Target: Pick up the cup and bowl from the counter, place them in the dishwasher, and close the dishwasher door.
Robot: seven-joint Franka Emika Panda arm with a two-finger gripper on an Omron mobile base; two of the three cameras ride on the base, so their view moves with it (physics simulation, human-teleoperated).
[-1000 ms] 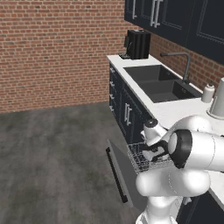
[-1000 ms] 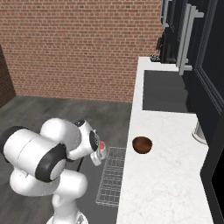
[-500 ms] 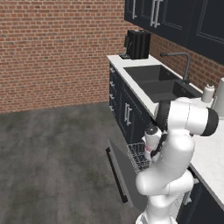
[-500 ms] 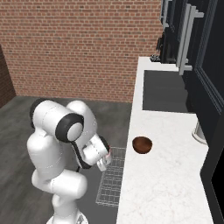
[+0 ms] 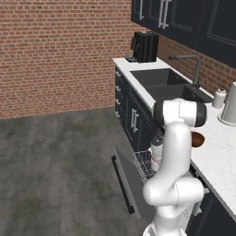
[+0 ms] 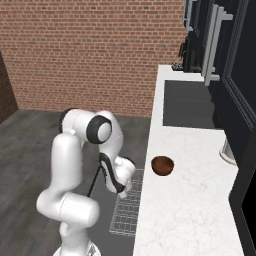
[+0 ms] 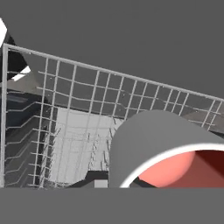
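The cup (image 7: 173,168), with a white rim and a pinkish-red surface, sits very close in the hand view, low over the pale wire rack (image 7: 83,109) of the dishwasher. My gripper (image 5: 156,156) (image 6: 123,186) is down at the pulled-out rack (image 5: 144,165), shut on the cup. The dishwasher door (image 5: 123,180) hangs open, dropped toward the floor. A glossy dark reddish-brown bowl (image 6: 162,165) (image 5: 197,139) rests on the white counter (image 6: 190,205), just right of the arm.
A dark sink (image 5: 165,82) lies further along the counter, with a black appliance (image 5: 145,46) at its far end. A pale canister (image 5: 228,108) and a small white jar (image 5: 219,97) stand by the wall. Dark floor spreads to the left.
The arm has unfolded from a low crouch into a tall upright arch, its elbow rising. The hand has stayed low at the rack with the cup.
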